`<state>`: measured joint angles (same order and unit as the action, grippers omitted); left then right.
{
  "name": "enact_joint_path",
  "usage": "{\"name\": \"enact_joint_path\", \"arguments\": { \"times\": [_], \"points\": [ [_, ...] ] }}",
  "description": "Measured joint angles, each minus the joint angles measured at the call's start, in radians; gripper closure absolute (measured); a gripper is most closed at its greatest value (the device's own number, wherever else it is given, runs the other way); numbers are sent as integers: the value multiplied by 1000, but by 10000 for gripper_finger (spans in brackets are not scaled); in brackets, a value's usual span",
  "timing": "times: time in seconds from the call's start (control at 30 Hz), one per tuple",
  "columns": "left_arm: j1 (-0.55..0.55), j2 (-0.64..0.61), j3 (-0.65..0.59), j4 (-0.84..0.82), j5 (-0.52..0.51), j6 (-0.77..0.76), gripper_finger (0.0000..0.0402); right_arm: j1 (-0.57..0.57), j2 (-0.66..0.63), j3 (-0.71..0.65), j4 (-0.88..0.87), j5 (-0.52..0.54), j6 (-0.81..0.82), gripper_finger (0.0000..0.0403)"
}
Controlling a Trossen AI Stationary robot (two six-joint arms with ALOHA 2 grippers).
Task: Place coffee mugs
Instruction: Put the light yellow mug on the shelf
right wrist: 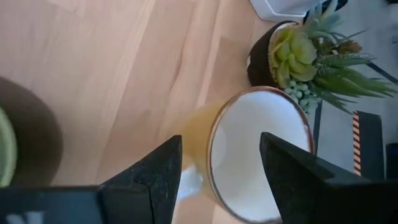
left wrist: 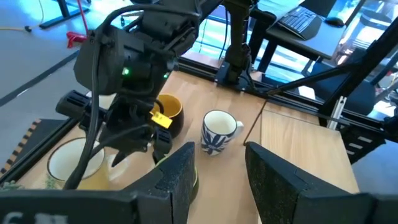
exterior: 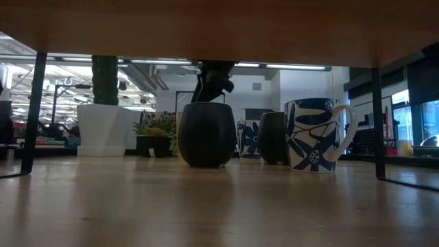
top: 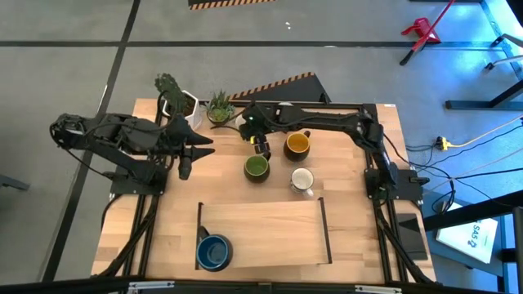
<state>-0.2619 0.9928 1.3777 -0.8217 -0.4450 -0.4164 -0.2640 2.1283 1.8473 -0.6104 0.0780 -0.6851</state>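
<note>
A cream-white mug [right wrist: 261,155] stands upright by the succulent pot [right wrist: 292,56]. My right gripper [top: 260,145] hangs open just over it, one finger [right wrist: 292,180] over its mouth, the other [right wrist: 149,186] outside its wall. The green mug [top: 257,167], orange-yellow mug [top: 297,144] and white mug with blue pattern [top: 301,180] stand upright at mid-table. The blue mug [top: 214,251] stands on the wooden shelf's near left corner. My left gripper [left wrist: 221,180] is open and empty at the left, pointing at the mugs.
A raised wooden shelf [top: 270,237] on black legs [exterior: 376,116] covers the near middle of the table. A white pot with a cactus [top: 176,98] and a small succulent pot [top: 220,109] stand at the far edge. My right arm [top: 327,118] spans the far side.
</note>
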Motion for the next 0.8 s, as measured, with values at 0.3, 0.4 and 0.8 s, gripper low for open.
{"name": "enact_joint_path", "arguments": {
  "times": [0.3,0.4,0.8],
  "points": [
    [0,0,0,0,0,-22,264,1,57,0,14,53,31,199],
    [0,0,0,0,0,-22,264,1,60,0,18,62,33,209],
    [0,0,0,0,0,-20,264,-4,64,-1,15,39,54,387]
  ]
}}
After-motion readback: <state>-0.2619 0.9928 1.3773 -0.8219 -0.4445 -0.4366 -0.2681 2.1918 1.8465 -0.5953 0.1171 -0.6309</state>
